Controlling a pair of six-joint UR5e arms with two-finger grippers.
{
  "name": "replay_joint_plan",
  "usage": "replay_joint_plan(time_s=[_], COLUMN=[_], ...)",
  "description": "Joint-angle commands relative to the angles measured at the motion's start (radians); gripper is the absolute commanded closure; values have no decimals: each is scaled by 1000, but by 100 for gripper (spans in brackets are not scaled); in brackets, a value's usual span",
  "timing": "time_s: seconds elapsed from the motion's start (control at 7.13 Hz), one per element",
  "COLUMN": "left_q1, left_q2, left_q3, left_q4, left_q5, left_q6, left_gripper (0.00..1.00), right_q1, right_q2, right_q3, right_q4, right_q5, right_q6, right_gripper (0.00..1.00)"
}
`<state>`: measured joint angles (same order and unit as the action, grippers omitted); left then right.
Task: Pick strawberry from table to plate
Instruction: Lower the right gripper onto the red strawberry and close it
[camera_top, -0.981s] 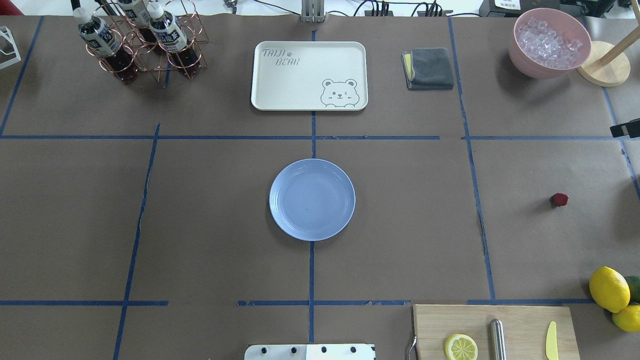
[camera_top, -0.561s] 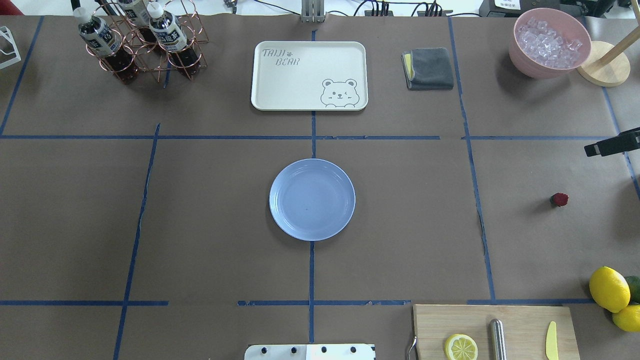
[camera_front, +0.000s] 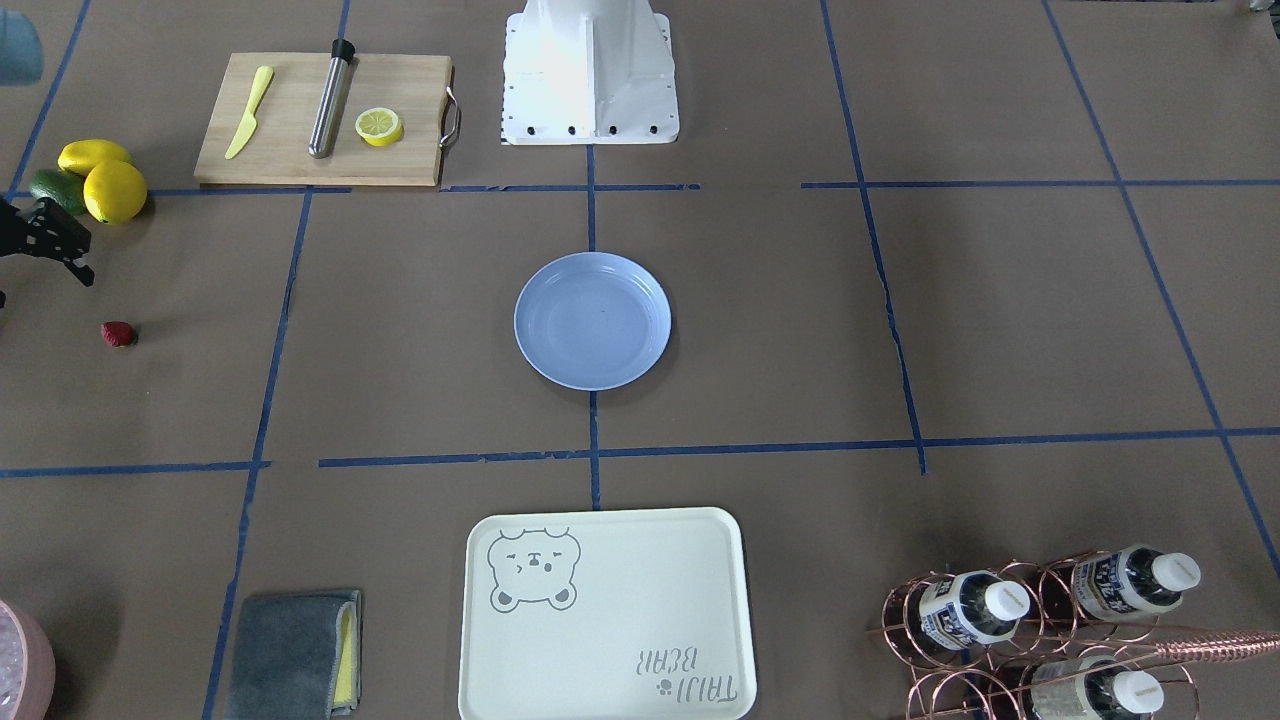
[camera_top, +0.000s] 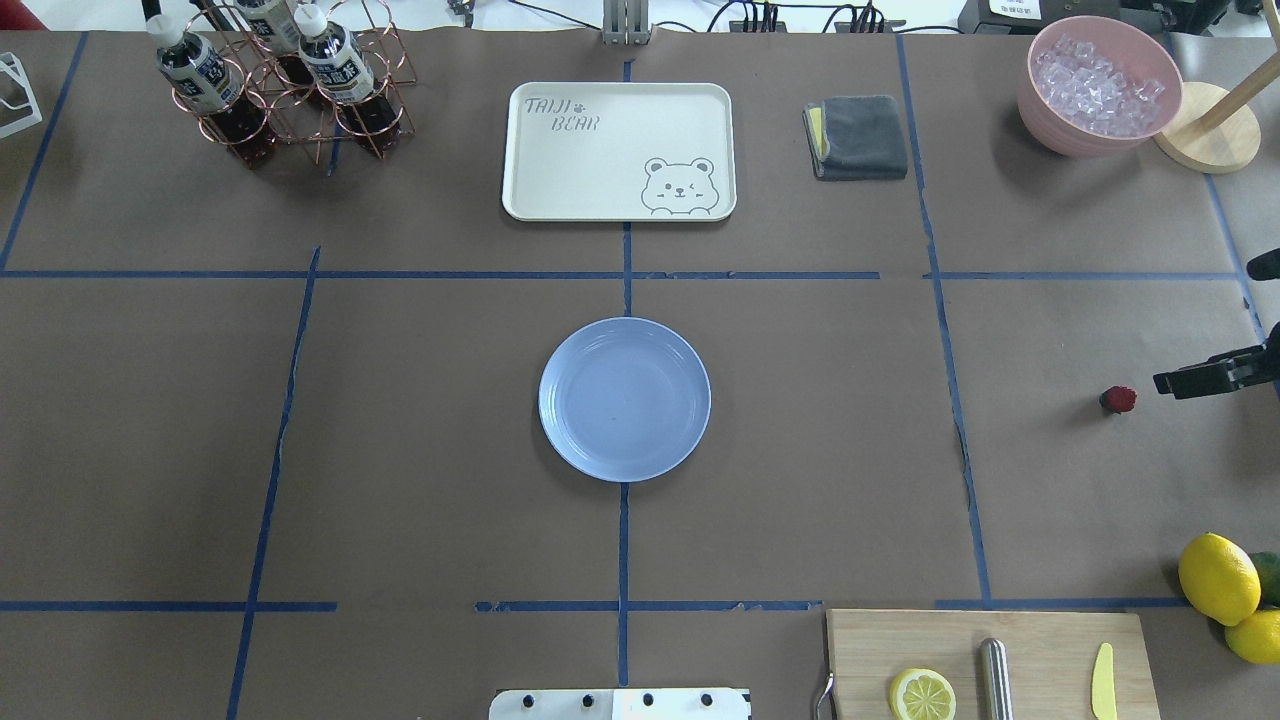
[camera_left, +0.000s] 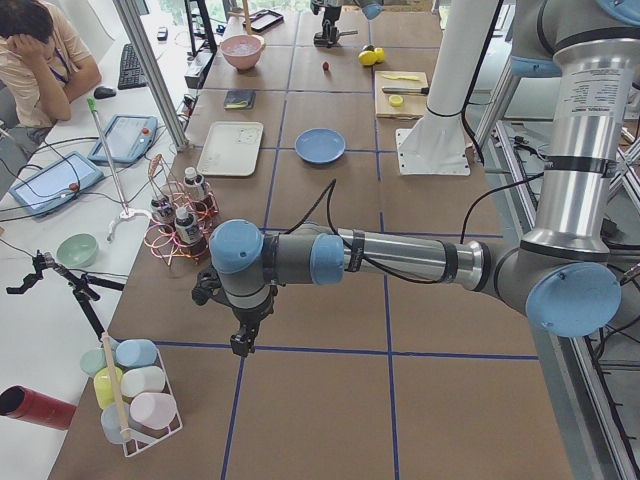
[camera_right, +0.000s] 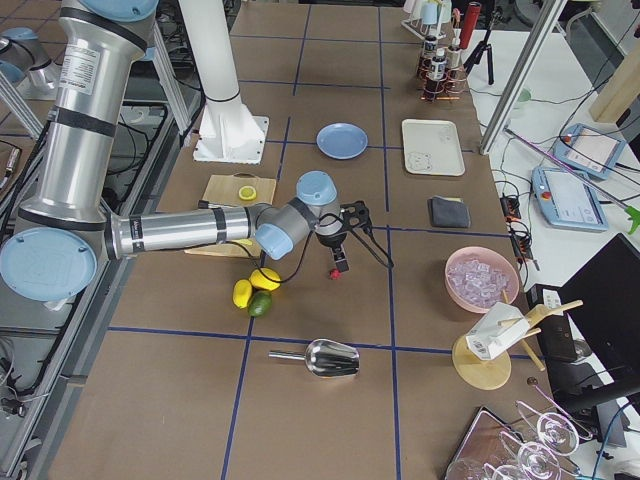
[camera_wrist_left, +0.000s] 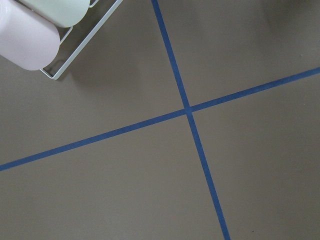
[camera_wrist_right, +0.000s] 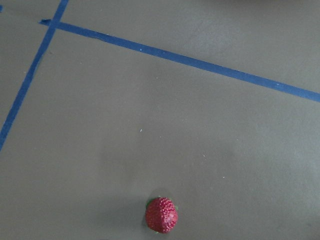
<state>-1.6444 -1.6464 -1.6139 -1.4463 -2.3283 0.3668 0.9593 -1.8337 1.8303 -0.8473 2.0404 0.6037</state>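
The strawberry (camera_top: 1118, 399), small and dark red, lies on the brown-paper table (camera_top: 800, 450) far to the right; it also shows low in the right wrist view (camera_wrist_right: 161, 215) and at the front view's left (camera_front: 118, 334). The empty light-blue plate (camera_top: 625, 400) sits at the table's centre (camera_front: 592, 320). My right gripper (camera_top: 1205, 325) hangs open above the table just right of the strawberry, holding nothing, one finger (camera_top: 1200, 381) pointing toward the berry. My left gripper (camera_left: 240, 345) shows only in the exterior left view, far from both; it is open and empty.
A cream bear tray (camera_top: 620, 150), grey cloth (camera_top: 857, 137), pink ice bowl (camera_top: 1100, 85) and bottle rack (camera_top: 290, 80) line the far side. Lemons (camera_top: 1218, 578) and a cutting board (camera_top: 990, 665) with a lemon half sit at the near right.
My right gripper has come further in from the right edge and swung toward the near side, so one finger now sits beside the strawberry. Strawberry and plate have not moved.
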Motion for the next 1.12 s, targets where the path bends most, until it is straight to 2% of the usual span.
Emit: replay_joint_plan(time_s=[0.0,0.14,0.56,0.98], left_q1=[0,0,0,0], left_q2=[0,-1,-1,-1], left_q3=[-9,-9,-11,-24], left_q4=[0,0,0,0], left_q5=[0,0,-14,-14], left_q6=[0,0,0,1], left_gripper=[0,0,0,0], right_q1=[-80,-85,-100,-105], right_q2=[78,112,108,84], right_q3=[-92,-121,-134,-137], right_q4=[53,54,54,54], right_q5=[-78,-78,-94,-92], right_q6=[56,64,61,59], right_gripper=[1,2,8,21])
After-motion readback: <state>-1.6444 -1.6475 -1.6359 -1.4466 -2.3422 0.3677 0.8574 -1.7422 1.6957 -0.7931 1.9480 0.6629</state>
